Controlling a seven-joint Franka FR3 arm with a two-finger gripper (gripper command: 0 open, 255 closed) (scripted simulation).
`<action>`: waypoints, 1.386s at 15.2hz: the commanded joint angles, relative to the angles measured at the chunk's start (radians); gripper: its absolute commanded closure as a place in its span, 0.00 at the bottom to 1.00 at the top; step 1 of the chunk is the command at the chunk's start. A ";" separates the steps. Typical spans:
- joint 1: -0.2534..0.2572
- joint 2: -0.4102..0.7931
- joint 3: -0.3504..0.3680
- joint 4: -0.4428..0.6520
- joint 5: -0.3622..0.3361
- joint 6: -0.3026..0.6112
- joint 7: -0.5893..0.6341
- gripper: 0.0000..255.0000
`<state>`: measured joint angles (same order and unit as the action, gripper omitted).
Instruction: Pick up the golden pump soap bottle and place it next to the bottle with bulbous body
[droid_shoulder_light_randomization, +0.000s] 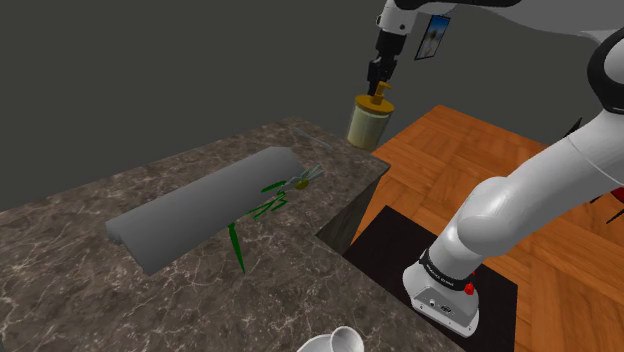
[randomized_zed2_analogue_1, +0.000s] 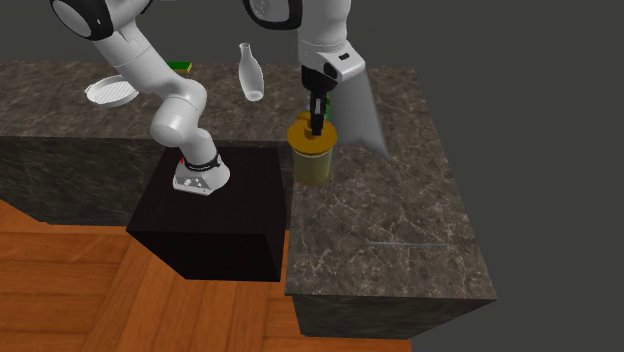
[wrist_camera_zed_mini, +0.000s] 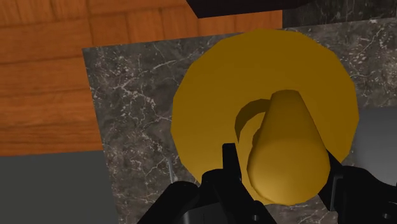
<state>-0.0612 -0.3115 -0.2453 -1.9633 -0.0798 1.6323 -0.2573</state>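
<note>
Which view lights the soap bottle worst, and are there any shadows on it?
Second exterior view: the soap bottle looks dull, brownish gold. Shoulder view: it reads pale yellow against the dark wall. Wrist view: dark, brownish gold, the darkest of the three, and the pump throws a crisp shadow on the bottle's top.

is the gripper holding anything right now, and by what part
The golden pump soap bottle, clasped by its pump head between the two fingers of the gripper, not by the body.
</note>
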 joint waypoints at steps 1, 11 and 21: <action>0.001 0.002 0.002 0.026 0.001 -0.025 0.000 1.00; 0.005 0.038 0.003 0.198 0.009 -0.161 -0.008 1.00; 0.007 0.099 -0.002 0.402 0.022 -0.304 -0.021 1.00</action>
<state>-0.0546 -0.2205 -0.2460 -1.5859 -0.0599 1.3440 -0.2757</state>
